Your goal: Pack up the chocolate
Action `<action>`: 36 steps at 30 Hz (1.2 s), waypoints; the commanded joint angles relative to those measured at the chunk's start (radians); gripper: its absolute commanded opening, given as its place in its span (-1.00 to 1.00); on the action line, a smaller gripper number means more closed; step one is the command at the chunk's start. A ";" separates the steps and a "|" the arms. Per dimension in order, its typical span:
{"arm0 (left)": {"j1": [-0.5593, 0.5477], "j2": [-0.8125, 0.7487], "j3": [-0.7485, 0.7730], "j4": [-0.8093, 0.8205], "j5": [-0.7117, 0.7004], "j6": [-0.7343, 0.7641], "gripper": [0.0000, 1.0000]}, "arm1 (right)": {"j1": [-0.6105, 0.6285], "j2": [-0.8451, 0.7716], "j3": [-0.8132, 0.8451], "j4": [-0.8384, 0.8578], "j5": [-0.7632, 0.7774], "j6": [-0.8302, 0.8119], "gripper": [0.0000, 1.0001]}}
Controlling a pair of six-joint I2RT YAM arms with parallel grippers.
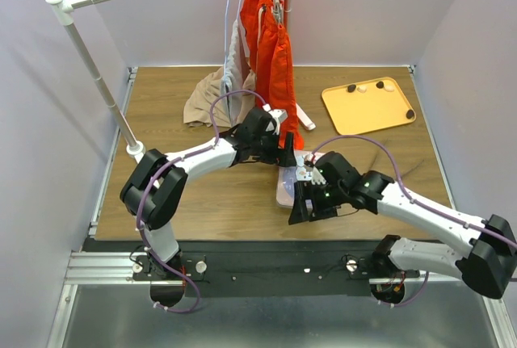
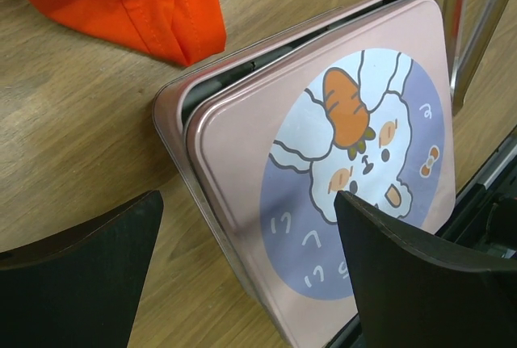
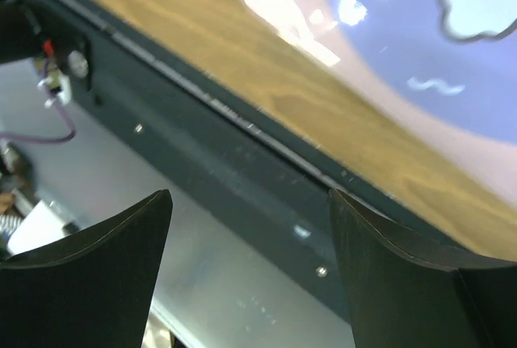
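A few chocolate pieces, dark (image 1: 351, 88) and cream-white (image 1: 380, 85), lie on an orange tray (image 1: 367, 112) at the back right. A pink tin (image 1: 286, 188) with a rabbit-and-carrot lid sits at the table's middle, partly hidden by both grippers. In the left wrist view the lid (image 2: 339, 146) rests slightly askew on the tin's base. My left gripper (image 1: 281, 144) is open just behind the tin, its fingers (image 2: 81, 283) straddling one edge. My right gripper (image 1: 304, 205) is open and empty at the tin's near side, and the tin (image 3: 452, 57) shows at its upper right.
Orange garments (image 1: 271, 49) hang from a white rack (image 1: 97, 81) above the tin, and a beige cloth (image 1: 206, 102) lies behind. An orange hem (image 2: 137, 1) and metal tongs are close to the tin. The black front rail (image 3: 242, 178) lies in front of my right gripper.
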 commanded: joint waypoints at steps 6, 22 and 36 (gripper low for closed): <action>0.036 -0.020 0.012 -0.030 -0.020 0.035 0.95 | 0.021 0.080 -0.014 0.122 0.209 0.025 0.65; 0.063 -0.026 -0.006 -0.027 -0.009 0.044 0.95 | 0.024 0.094 -0.051 0.199 0.261 0.056 0.52; 0.065 -0.067 -0.021 -0.048 -0.017 0.061 0.95 | 0.022 0.091 -0.013 0.194 0.355 0.068 0.50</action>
